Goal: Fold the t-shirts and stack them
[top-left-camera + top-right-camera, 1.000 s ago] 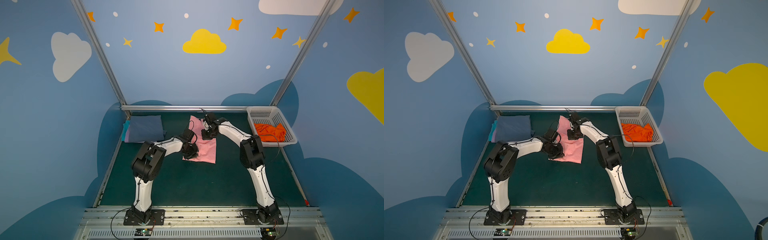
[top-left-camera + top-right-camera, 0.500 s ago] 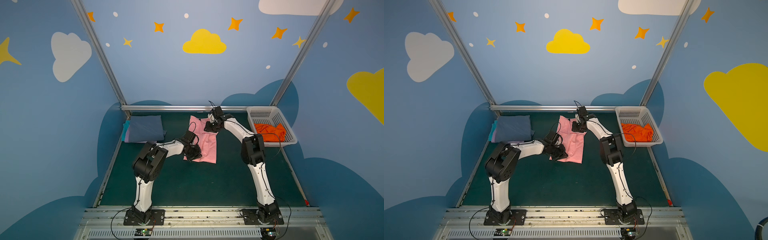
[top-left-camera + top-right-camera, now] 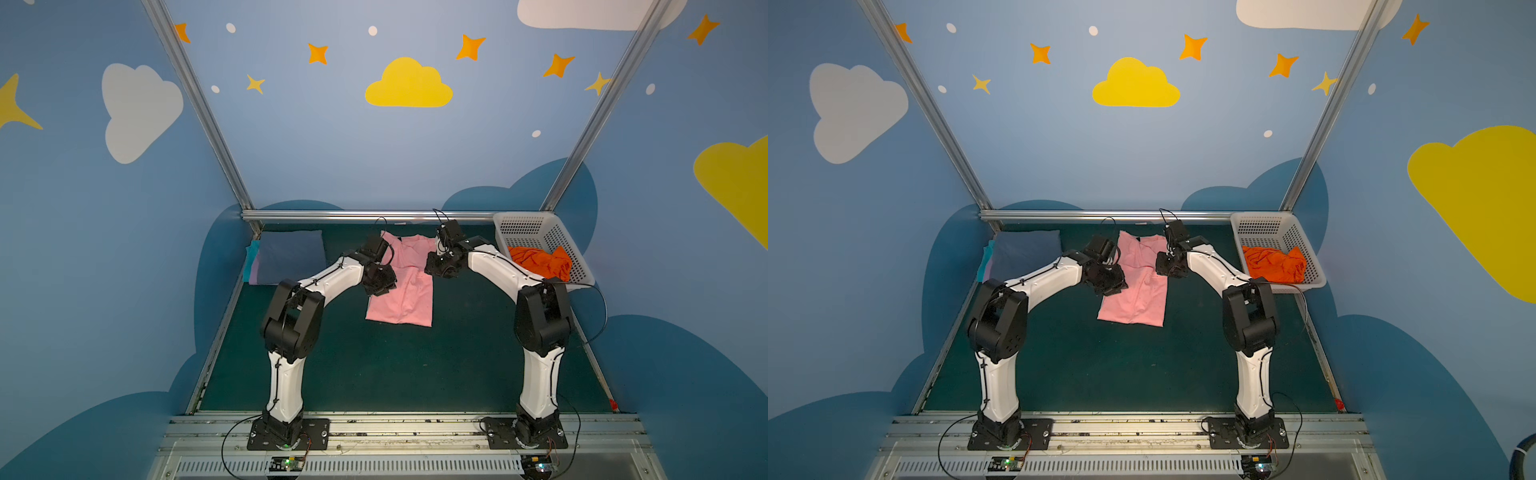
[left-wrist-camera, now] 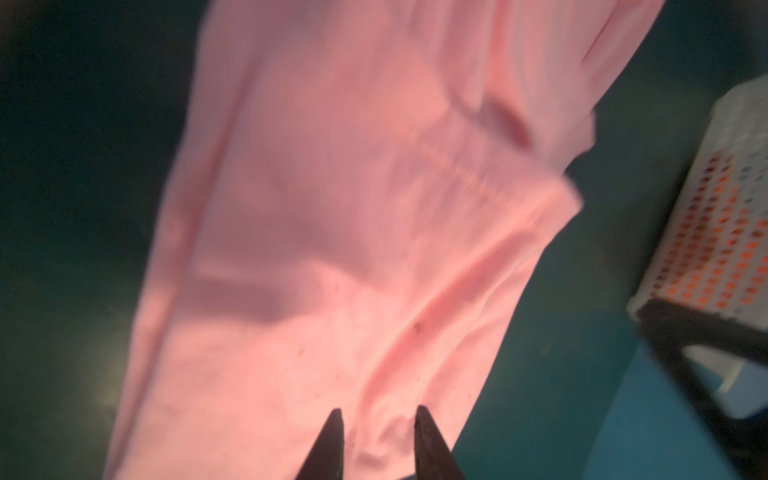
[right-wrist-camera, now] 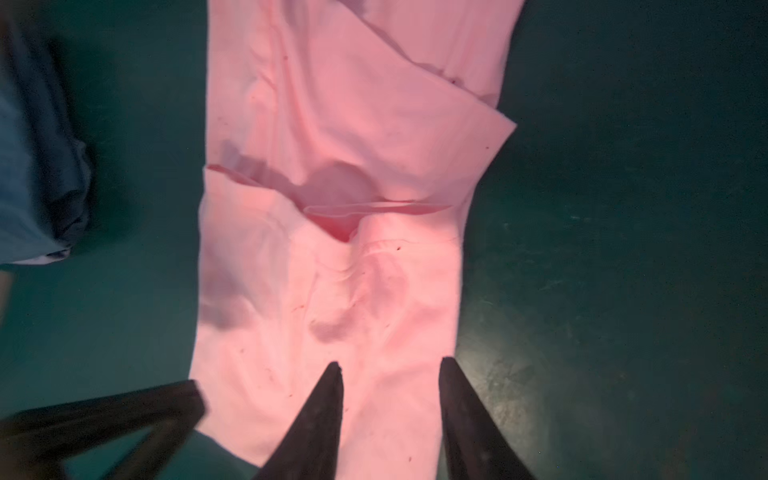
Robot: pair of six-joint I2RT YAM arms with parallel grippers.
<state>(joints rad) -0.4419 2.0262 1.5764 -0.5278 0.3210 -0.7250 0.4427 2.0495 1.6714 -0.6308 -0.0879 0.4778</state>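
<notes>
**Bare mat in front, crowded far end**

The near half of the green mat (image 3: pixel 395 374) lies bare between the two arm bases. Farther back, the pink t-shirt (image 3: pixel 409 299) fills the middle. The left gripper (image 4: pixel 378 415) and right gripper (image 5: pixel 390 365) hang over its side edges, jaws parted. The folded t-shirt stack (image 3: pixel 291 255) blocks the far-left corner and the white basket (image 3: pixel 523 227) the far-right. An aluminium rail (image 3: pixel 332 216) closes the back.
</notes>
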